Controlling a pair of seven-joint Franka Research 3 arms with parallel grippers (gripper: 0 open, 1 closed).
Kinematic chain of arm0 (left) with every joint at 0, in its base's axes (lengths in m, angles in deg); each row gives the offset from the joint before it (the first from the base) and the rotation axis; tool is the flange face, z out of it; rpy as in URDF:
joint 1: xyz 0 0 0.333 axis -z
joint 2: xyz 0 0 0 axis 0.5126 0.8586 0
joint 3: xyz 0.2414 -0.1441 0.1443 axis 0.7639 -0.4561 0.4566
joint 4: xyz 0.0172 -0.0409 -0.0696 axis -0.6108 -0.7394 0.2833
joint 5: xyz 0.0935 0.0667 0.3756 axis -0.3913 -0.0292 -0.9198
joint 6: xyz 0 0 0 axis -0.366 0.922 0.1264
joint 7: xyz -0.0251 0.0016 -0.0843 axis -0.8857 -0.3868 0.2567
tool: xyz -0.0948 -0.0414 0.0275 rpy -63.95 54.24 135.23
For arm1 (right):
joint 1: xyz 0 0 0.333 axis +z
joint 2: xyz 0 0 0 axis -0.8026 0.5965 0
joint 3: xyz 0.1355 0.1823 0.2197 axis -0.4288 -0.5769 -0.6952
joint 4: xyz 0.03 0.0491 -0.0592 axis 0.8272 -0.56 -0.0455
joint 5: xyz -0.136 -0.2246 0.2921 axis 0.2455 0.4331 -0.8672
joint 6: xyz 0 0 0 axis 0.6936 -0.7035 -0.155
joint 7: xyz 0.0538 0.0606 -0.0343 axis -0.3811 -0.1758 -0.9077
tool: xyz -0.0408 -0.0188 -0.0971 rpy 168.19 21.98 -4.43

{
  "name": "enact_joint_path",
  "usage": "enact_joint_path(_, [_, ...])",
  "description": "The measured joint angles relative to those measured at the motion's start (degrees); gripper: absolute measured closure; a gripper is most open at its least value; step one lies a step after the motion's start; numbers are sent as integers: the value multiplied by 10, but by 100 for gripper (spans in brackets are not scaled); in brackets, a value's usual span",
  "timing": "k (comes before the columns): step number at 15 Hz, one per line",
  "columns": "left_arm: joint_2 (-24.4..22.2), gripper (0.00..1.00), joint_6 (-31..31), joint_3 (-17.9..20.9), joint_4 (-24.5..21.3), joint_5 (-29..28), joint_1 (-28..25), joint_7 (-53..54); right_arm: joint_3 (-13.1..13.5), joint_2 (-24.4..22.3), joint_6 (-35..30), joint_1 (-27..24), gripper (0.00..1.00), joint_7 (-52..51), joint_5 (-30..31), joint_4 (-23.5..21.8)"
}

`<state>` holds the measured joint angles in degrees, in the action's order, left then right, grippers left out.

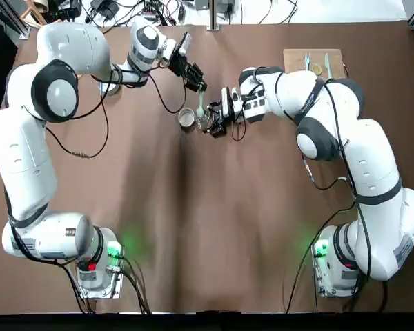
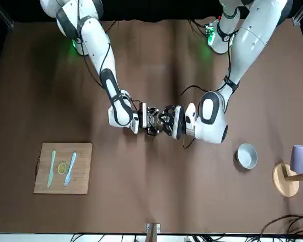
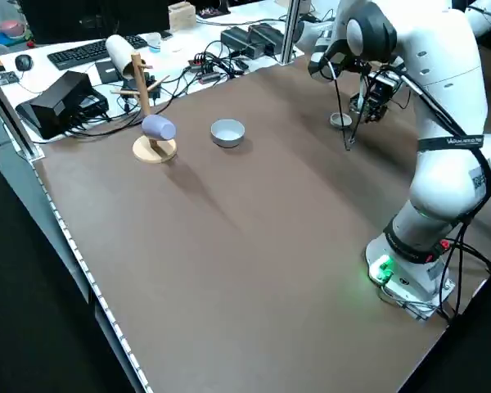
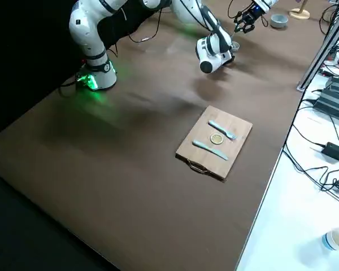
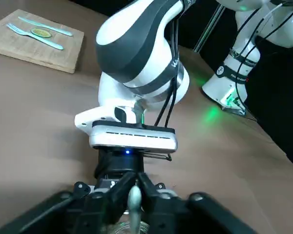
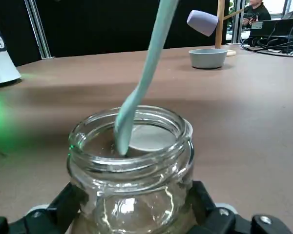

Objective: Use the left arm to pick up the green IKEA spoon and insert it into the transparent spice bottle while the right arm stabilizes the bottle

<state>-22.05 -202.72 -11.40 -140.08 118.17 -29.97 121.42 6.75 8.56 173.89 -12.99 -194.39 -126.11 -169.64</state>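
We'd tag this a robotics lab: two white jointed robot arms (image 1: 31, 162) (image 1: 379, 158), brown covered table (image 1: 214, 241), black tangled cables (image 3: 217, 65), black flat keyboard (image 3: 90, 54).

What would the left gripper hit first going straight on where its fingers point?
Likely the clear round glass jar: the pale green plastic spoon's bowl, held by the left gripper, is already in its mouth. Exact depth is unclear.
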Motion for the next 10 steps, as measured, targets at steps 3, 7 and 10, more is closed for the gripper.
enact_joint_path(3, [3, 62, 0, 0, 0, 0, 1, 2, 0, 0, 0, 0, 0, 0, 0, 0])
enact_joint_path(7, [4, 25, 0, 0, 0, 0, 1, -1, 0, 0, 0, 0, 0, 0, 0, 0])
enact_joint_path(10, [4, 0, 2, 0, 3, 0, -2, -34, 0, 0, 0, 0, 0, 0, 0, 0])
